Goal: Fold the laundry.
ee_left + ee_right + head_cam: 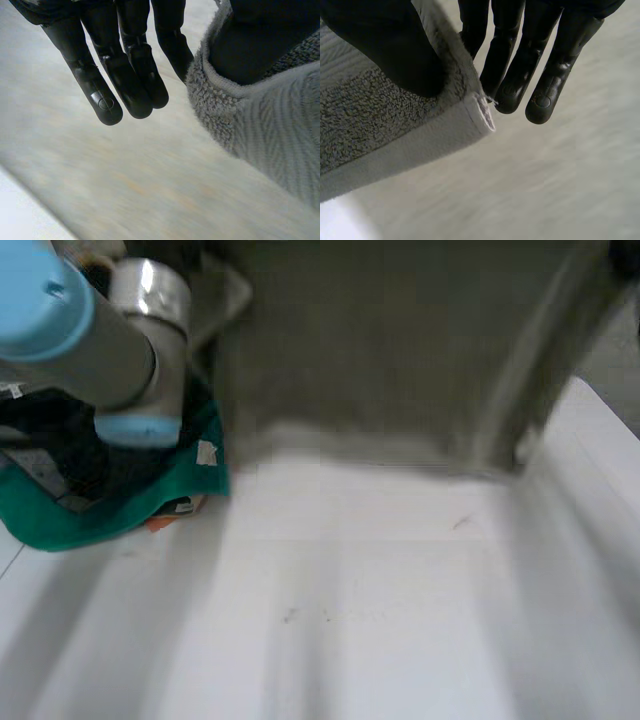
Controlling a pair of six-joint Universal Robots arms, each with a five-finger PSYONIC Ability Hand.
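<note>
A grey towel (380,350) hangs spread above the white table (350,590), its lower edge just over the tabletop. In the left wrist view my left hand (125,75) keeps its fingers straight while the thumb presses a hemmed edge of the towel (270,130) against them. In the right wrist view my right hand (530,65) pinches a corner of the towel (380,130) the same way, thumb on top of the terry side and straight fingers behind it. The far part of the table is hidden behind the hanging towel.
A pile of laundry with dark clothes on top of a green cloth (120,510) lies at the table's left, a bit of orange (165,522) showing under it. My left arm (90,340) reaches over that pile. The near table is bare white.
</note>
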